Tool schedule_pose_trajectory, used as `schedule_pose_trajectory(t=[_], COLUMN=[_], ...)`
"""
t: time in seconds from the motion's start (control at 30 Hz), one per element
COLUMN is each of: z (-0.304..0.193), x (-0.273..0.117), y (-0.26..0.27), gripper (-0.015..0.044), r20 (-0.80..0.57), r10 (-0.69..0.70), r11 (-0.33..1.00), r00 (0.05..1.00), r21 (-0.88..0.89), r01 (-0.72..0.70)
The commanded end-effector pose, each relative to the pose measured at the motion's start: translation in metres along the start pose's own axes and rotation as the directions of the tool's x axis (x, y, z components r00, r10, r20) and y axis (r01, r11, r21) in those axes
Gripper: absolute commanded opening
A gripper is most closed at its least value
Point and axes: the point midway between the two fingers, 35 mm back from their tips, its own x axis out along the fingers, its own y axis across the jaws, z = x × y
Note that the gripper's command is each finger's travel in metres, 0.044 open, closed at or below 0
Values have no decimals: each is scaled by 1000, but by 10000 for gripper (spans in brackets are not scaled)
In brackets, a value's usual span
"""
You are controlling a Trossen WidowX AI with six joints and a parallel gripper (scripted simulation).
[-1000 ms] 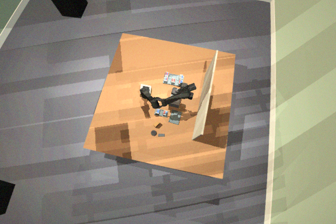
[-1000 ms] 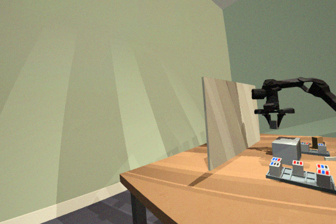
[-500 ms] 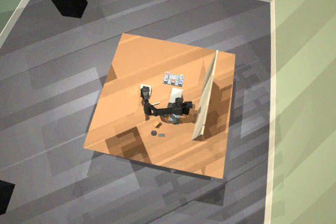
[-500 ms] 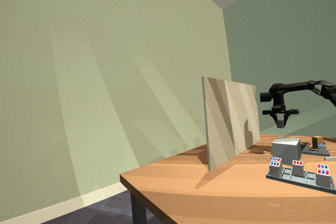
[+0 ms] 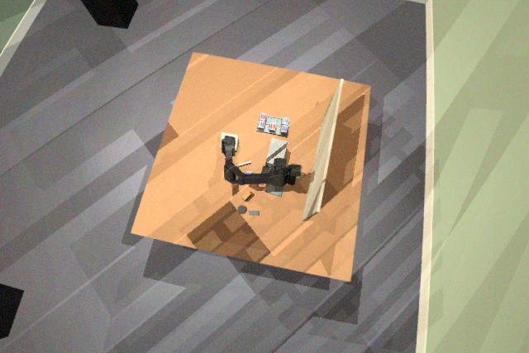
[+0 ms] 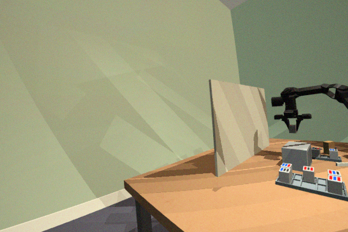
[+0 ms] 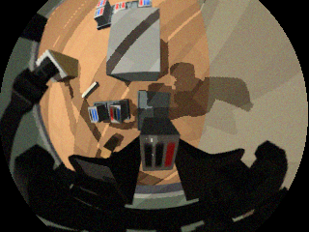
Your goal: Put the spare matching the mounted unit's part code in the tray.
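While the arm hung above the surface [image 5: 205,97], the gripper [image 6: 292,128] had its jaws closed on a small grey spare [image 7: 157,143], carried in the air, well clear of everything below. In the wrist view its label showed two dark bars and one red. The mounted unit [image 6: 296,153] served as landmark: the spare hung above and just behind it, on the side away from the rack [image 6: 311,183] of remaining spares. The tray [image 7: 154,101] appeared to lie directly beneath the gripper, beyond the unit, though the wrist view was too coarse to be certain.

Handling judgement: the spare looked a rigid, light block with flat faces, unlikely to deform; flat sides may slip if pinched near an edge, so a mid-body pinch on opposite sides suits it.

Room: the upright board [image 6: 238,125] stood near the unit on its far side, limiting sideways travel there. A second small rack [image 7: 111,112] sat beside the tray, so a straight vertical descent seemed safest.
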Motion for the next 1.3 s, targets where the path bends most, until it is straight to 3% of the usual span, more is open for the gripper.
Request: schedule_pose_trajectory(t=[0.0,1.27], z=[0,1], x=[4,35], y=[-1,-5], gripper=[0,0], r20=[-4,1], r10=[-2,-2], r11=[1000,1000], r00=[1000,1000], r21=[-4,-3], r01=[2,2])
